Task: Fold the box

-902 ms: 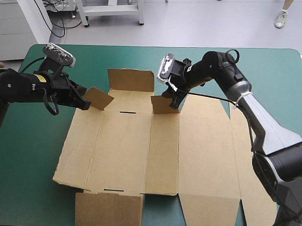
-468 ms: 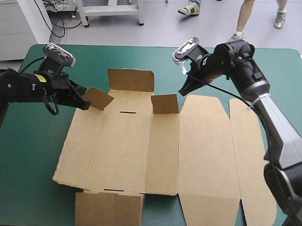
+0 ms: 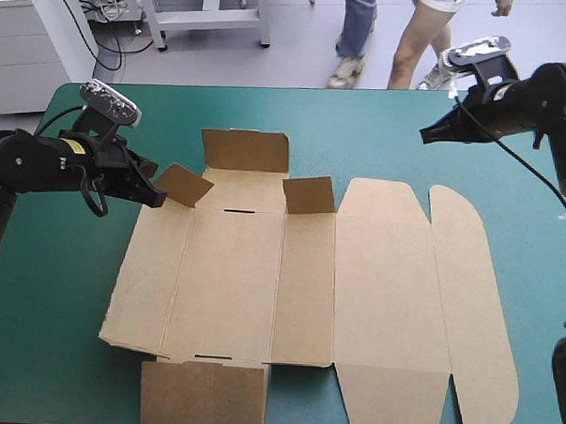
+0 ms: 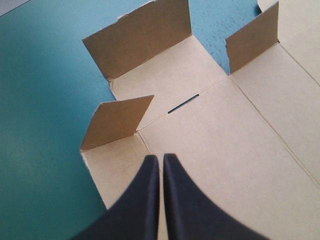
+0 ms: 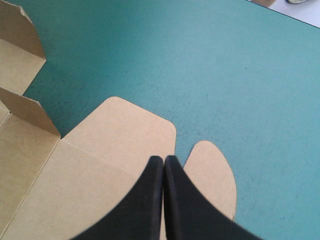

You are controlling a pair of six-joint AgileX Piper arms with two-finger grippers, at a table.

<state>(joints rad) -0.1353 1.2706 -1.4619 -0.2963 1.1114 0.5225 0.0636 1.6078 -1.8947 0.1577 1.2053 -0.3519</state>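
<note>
The brown box lies as a flat cut sheet in the middle of the teal-green table. Three small flaps stand up along its far edge: a left one, a wider back one and a middle one. My left gripper is shut, its tip well above the left flap, over the box's left side panel. My right gripper is shut and empty, raised above the table's far right, beyond the rounded lid flaps.
Two long rounded lid panels lie flat on the right. A folded-over flap sits at the table's near edge. Bare teal-green cover shows to the left of the box and at the far right.
My right gripper has left the middle raised flap and swung up and away toward the table's far right corner. The left arm and the box have not moved.
</note>
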